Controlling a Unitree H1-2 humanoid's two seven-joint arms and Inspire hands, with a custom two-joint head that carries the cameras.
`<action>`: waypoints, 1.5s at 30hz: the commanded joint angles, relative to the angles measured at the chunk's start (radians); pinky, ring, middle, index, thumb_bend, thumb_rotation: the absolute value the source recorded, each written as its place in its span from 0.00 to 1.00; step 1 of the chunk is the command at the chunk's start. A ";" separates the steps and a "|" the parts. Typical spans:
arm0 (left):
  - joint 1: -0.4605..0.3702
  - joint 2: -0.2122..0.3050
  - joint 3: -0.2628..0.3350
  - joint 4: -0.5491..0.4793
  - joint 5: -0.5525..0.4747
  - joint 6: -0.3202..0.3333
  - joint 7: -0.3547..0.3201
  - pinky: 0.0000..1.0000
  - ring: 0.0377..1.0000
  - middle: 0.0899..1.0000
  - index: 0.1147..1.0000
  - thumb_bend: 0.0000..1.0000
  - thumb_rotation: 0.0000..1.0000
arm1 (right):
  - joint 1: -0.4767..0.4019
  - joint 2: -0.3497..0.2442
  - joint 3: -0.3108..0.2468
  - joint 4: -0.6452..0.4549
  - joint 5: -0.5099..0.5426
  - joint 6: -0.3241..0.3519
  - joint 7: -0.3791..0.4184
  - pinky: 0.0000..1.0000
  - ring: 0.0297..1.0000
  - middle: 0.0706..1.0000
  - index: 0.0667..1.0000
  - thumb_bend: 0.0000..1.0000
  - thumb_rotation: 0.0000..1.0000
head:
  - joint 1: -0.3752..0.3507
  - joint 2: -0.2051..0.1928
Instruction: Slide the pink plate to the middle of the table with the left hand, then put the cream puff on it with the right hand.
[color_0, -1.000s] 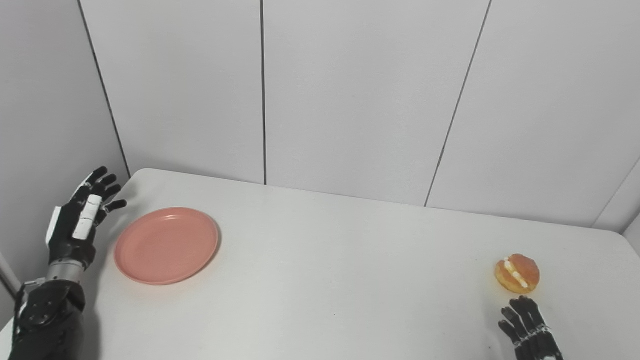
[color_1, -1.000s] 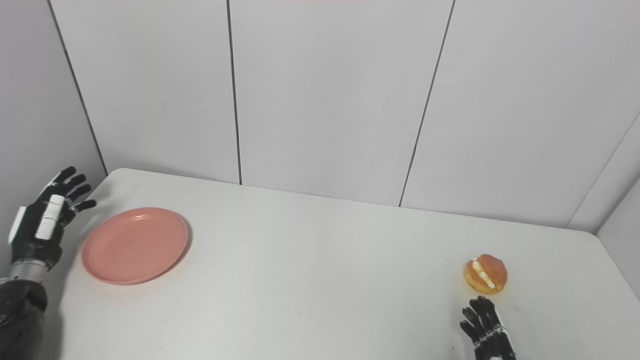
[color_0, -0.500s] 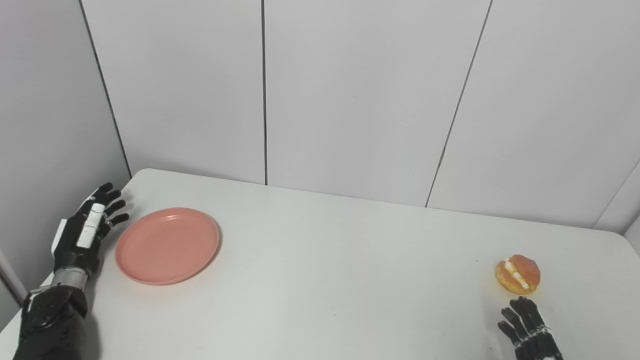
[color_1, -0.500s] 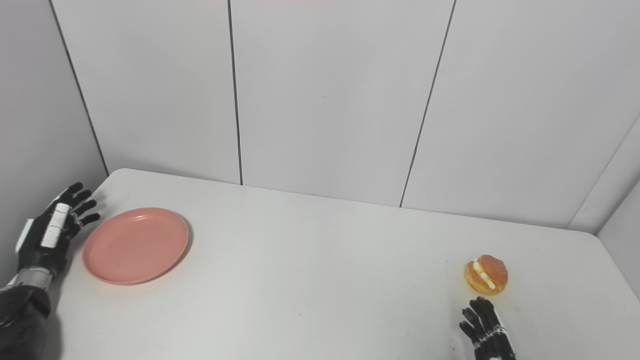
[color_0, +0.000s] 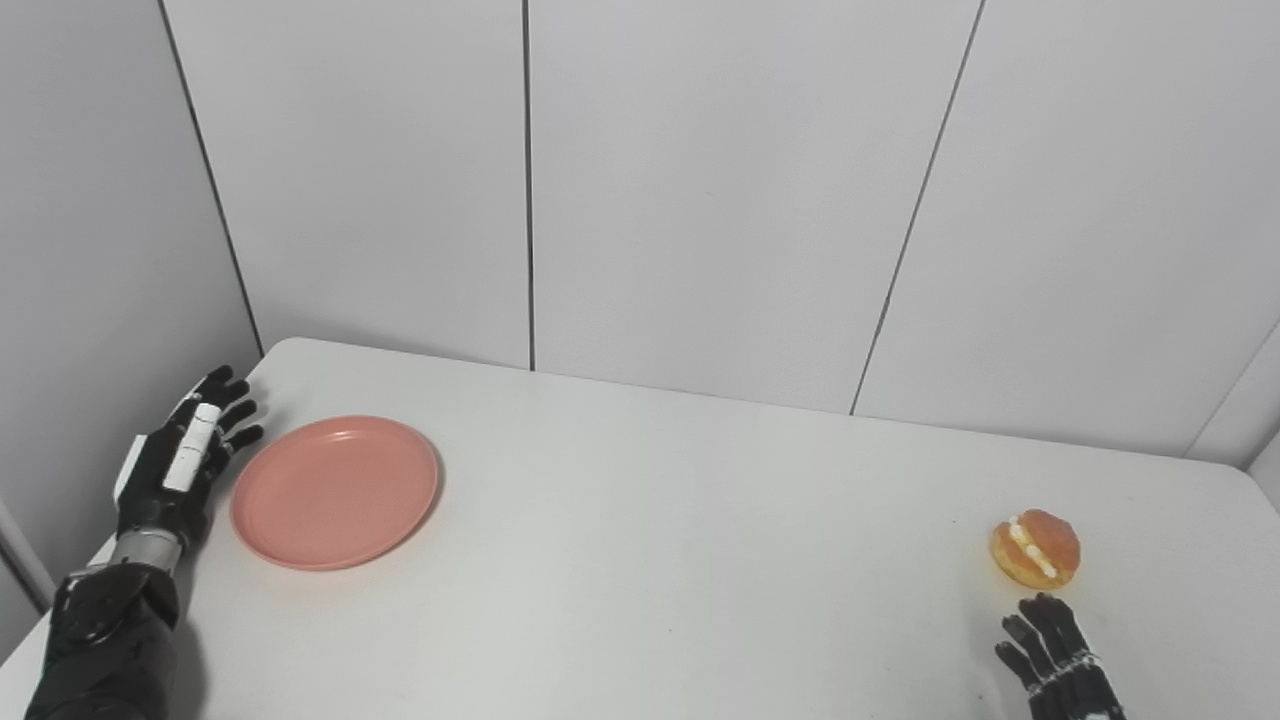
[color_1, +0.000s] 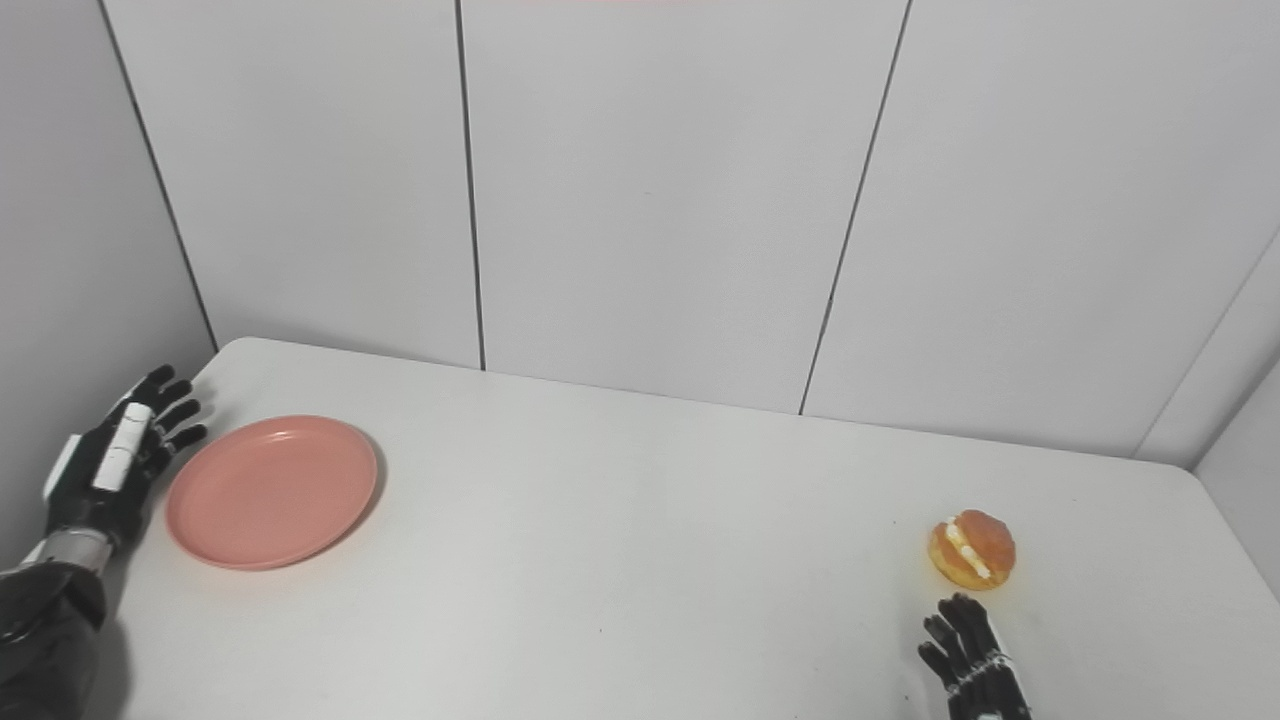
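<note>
While both hands (color_0: 175, 455) (color_0: 1055, 665) spread empty fingers, round pink plate (color_0: 335, 492) and cream puff (color_0: 1035, 548) lie apart

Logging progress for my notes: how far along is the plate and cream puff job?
Nothing is done yet. The round pink plate sits at the white table's left end; the open left hand is beside its rim. Left: sliding it to the middle, then the right hand placing the golden cream puff.

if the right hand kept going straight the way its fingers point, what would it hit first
Most likely the cream puff. The right hand lies open just on the near side of it, fingers aimed up the table at it, with only bare tabletop between. Height above the table is unclear, so it might pass over.
</note>
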 joint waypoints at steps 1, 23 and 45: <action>-0.031 0.019 -0.013 0.013 0.027 -0.018 -0.014 0.80 0.87 0.88 0.87 1.00 0.75 | 0.022 -0.025 -0.019 0.115 -0.009 0.013 0.000 0.89 0.89 0.91 0.89 0.82 0.92 | 0.000 0.001; -0.055 0.004 -0.162 -0.025 0.050 -0.017 -0.059 0.90 0.95 0.95 0.96 1.00 0.84 | 0.033 -0.021 -0.017 0.099 -0.003 0.019 0.002 0.89 0.90 0.91 0.88 0.81 0.92 | -0.007 0.013; -0.041 -0.045 -0.260 -0.142 0.007 0.058 -0.118 1.00 1.00 1.00 1.00 1.00 0.94 | 0.041 -0.020 -0.011 0.084 -0.012 0.022 0.003 0.89 0.89 0.91 0.88 0.83 0.92 | -0.020 0.020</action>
